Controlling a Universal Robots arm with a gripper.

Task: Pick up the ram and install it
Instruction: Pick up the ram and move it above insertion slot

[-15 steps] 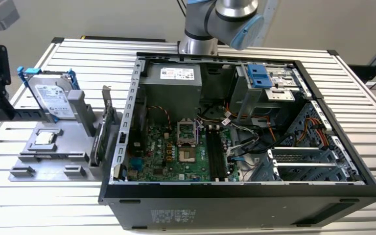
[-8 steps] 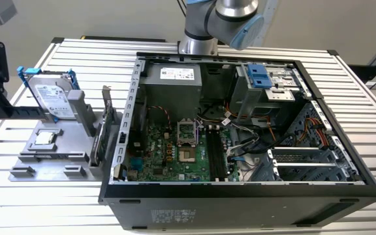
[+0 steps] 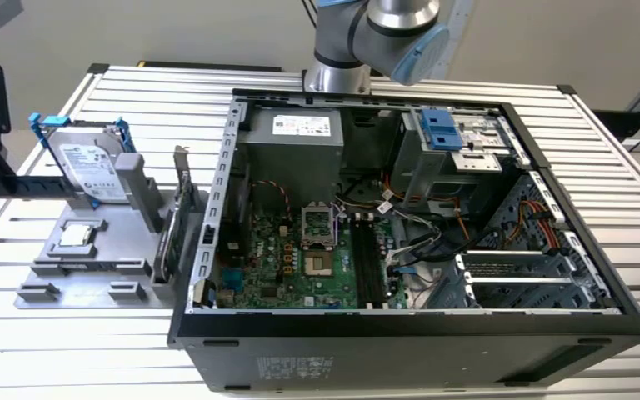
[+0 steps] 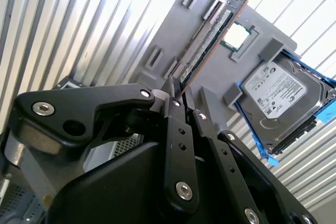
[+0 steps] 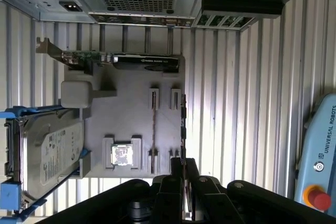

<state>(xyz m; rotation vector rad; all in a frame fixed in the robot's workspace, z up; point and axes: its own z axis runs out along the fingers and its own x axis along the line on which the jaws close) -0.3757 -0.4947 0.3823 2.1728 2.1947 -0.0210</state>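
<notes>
Ribbed aluminium table [image 3: 632, 250], long parallel slats, pale plain wall behind.

- The thin, flat, green-edged ram [image 4: 210, 40] has dark chips along one face and shows nearly edge-on in both wrist views.
- The black metal gripper [image 4: 177, 88] has its fingers pinched shut on the stick near its middle. The rest juts straight out on both sides of the tips with nothing under it.
- The ram hangs over the matte grey moulded plastic tray [image 5: 131, 108], along the edge with the small slotted holders. It looks clear of them, but I can't tell for sure.
- On the tray:
  - a small square silver processor chip [image 5: 122, 156] in a shallow pocket, near the ram
  - a silver-topped hard drive [image 5: 47, 150] in a blue plastic frame, propped at a tilt at the far side
  - a long expansion card [image 5: 131, 61] with a metal bracket, standing on edge along the side nearest the case
- The black steel computer case [image 3: 409, 342] lies on its side with the panel off, just beside the tray on the exterior view's right.
- Inside is a green motherboard [image 3: 287, 267]. Its long black memory slots [image 3: 370, 267] run beside the square socket.
- Loose cables [image 3: 426, 242] crowd the slots on the exterior view's right, so room is tight there. It is open from above.
- The grey robot arm [image 3: 392, 33], with a blue cap, rises behind the case.
- Bare slats lie in front of the tray.
</notes>
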